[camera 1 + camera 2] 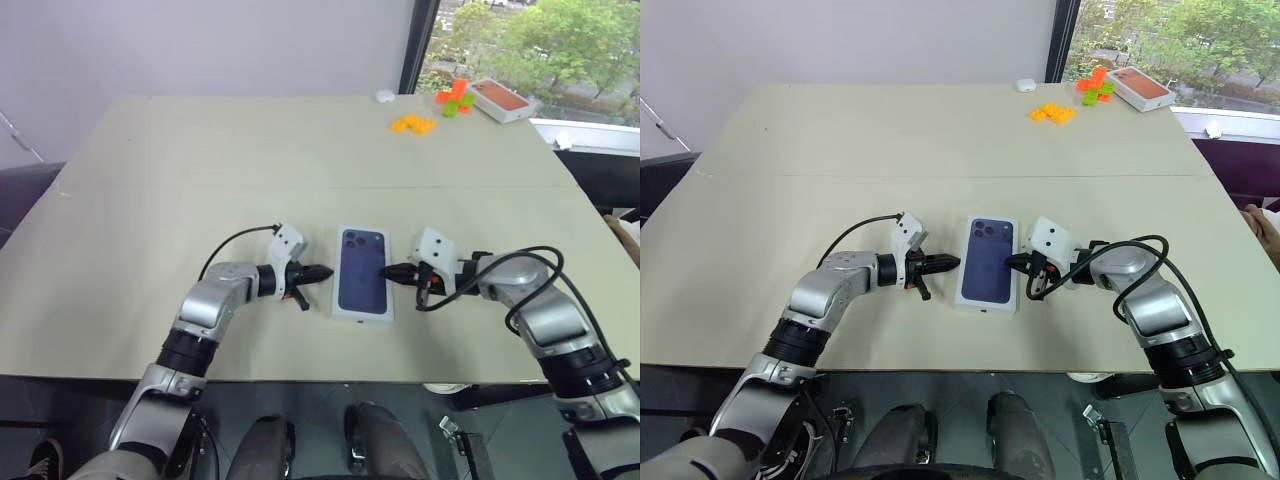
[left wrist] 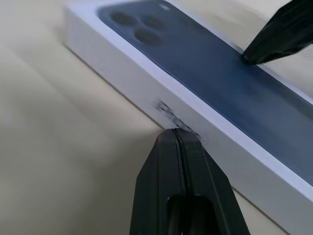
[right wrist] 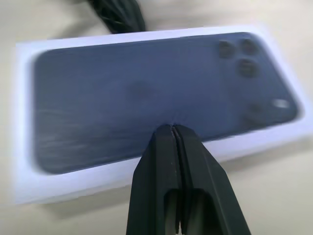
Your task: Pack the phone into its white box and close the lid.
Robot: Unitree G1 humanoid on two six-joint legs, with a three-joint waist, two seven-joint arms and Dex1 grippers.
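Landmark: the lid [image 1: 363, 272] — white, with the dark blue phone picture facing up, lying flat on the table [image 1: 200, 160] near its front edge.
The white box: closed under the lid; its base cannot be told apart from the lid.
The phone: cannot be seen.
Left gripper [image 1: 322, 272]: just beside the lid's left long side, tip pointing at that side wall — jaws pressed together, holding nothing.
Right gripper [image 1: 388, 272]: at the lid's right long edge, tip over the blue picture; jaws fully together, empty.
Orange blocks [image 1: 413, 124]: well beyond the lid, toward the far right corner.
Orange-topped box [image 1: 505, 100]: farther than the blocks, at the far right corner by the window.
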